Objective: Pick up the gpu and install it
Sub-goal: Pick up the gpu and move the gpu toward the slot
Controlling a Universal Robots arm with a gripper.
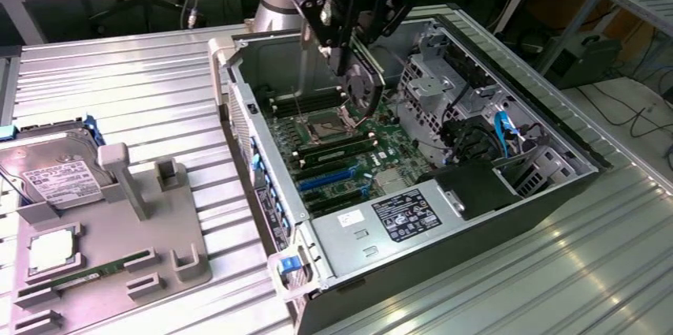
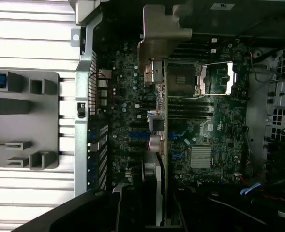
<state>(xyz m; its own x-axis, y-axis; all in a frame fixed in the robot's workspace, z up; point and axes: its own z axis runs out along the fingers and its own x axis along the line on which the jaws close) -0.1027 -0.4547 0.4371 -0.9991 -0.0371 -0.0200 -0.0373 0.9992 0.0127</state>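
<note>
The gpu (image 1: 364, 89) hangs on edge above the motherboard (image 1: 347, 150) inside the open computer case (image 1: 547, 142). Its black fan face is turned toward the exterior view's left. My gripper (image 1: 355, 61) is shut on the card's upper edge and holds it clear of the board, over the processor socket (image 1: 318, 124) area. In the wrist view the gpu (image 2: 160, 145) appears edge-on, with its silver metal end bracket (image 2: 157, 43) toward the case's rear wall. The blue expansion slots (image 1: 326, 181) lie on the board below the card, nearer the camera.
A grey parts holder (image 1: 169, 232) lies on the slatted table at the exterior view's left, with a silver hard drive (image 1: 58, 181), a square chip (image 1: 53, 250) and a green memory stick (image 1: 90, 278). The case holds a power supply (image 1: 405, 217), a drive cage (image 1: 442, 87) and cables (image 1: 505, 134).
</note>
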